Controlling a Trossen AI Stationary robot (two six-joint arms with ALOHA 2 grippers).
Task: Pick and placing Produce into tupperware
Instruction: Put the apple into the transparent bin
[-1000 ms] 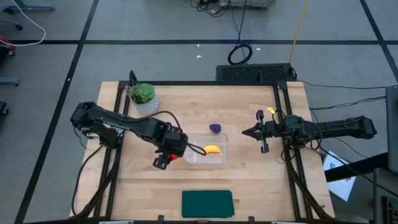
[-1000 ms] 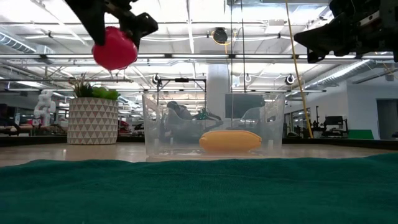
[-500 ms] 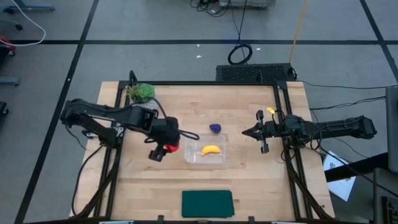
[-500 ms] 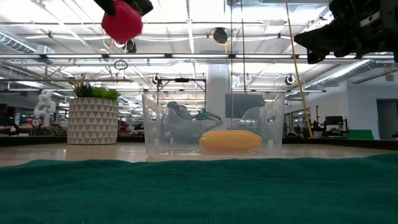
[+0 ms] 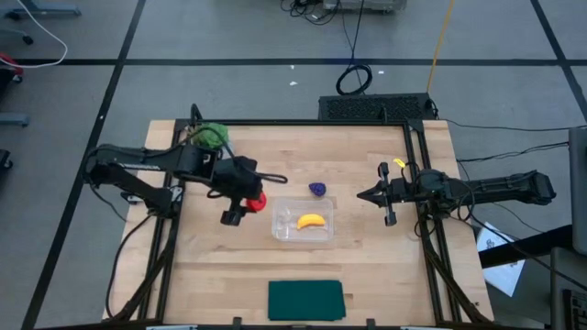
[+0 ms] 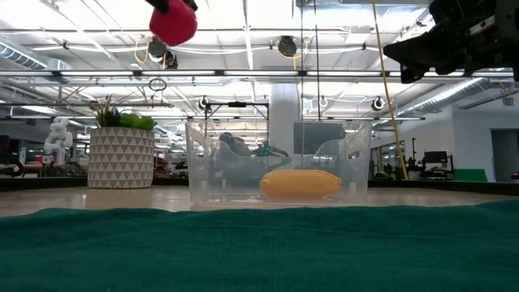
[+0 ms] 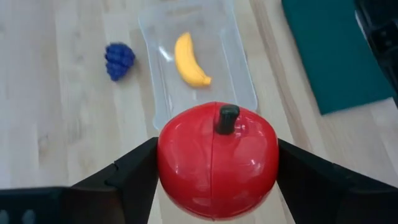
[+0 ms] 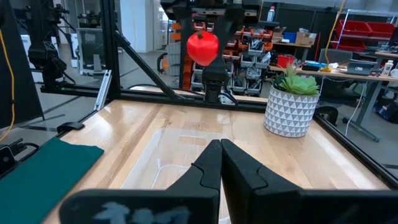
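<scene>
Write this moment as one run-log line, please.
left gripper: holds apple aloft beside tub | tub: banana inside | grapes: on table | right gripper: shut, waiting

A robotics lab or workshop. Beyond the wooden table (image 5: 358, 266) stand cluttered workbenches (image 8: 348, 65), red storage bins (image 8: 367, 28) and ceiling strip lights (image 6: 243, 53).

A green leafy plant in a white patterned pot (image 6: 121, 156) stands at the wooden table's (image 5: 367, 266) far-left corner; a dark green cloth (image 5: 305, 300) lies at its near edge.
</scene>
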